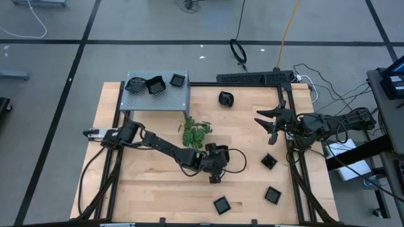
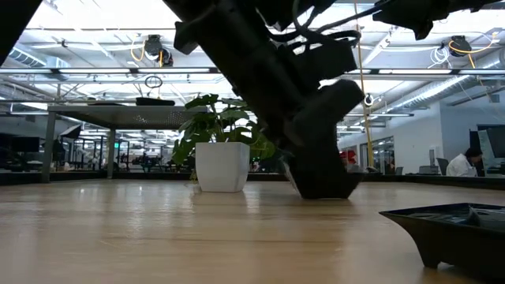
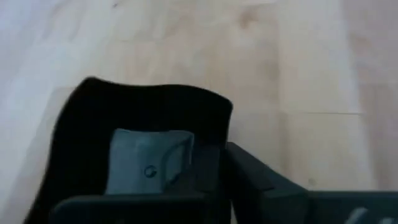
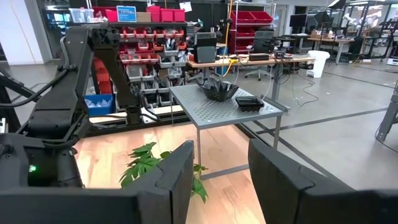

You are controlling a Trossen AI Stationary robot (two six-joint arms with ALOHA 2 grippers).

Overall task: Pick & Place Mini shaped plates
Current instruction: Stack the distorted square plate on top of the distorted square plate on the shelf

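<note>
A black square mini plate [image 3: 143,118] lies on the wooden table near its middle, and my left gripper [image 1: 214,175] is shut on it, mostly hiding it in the high view. Other black mini plates lie loose on the table: a rounded one [image 1: 226,98] at the far side and three square ones [image 1: 269,161], [image 1: 273,195], [image 1: 221,205] toward the near right. Three more [image 1: 155,85] sit on top of the grey perforated box [image 1: 158,102]. My right gripper [image 1: 273,123] waits open, raised above the table's right side. My left gripper has one side wall of the square plate [image 3: 214,152] between its fingers, one finger [image 3: 267,186] outside the wall and the other inside the dish. The fingers come slanting down from the table's left. The plate's bottom rests flat on the table.
A green leafy plant in a white pot stands just left and far of my left gripper, beside the grey box. In the low view a black plate [image 2: 458,229] stands close at the near right. Cables and a black frame run along the table's right edge [image 1: 297,170].
</note>
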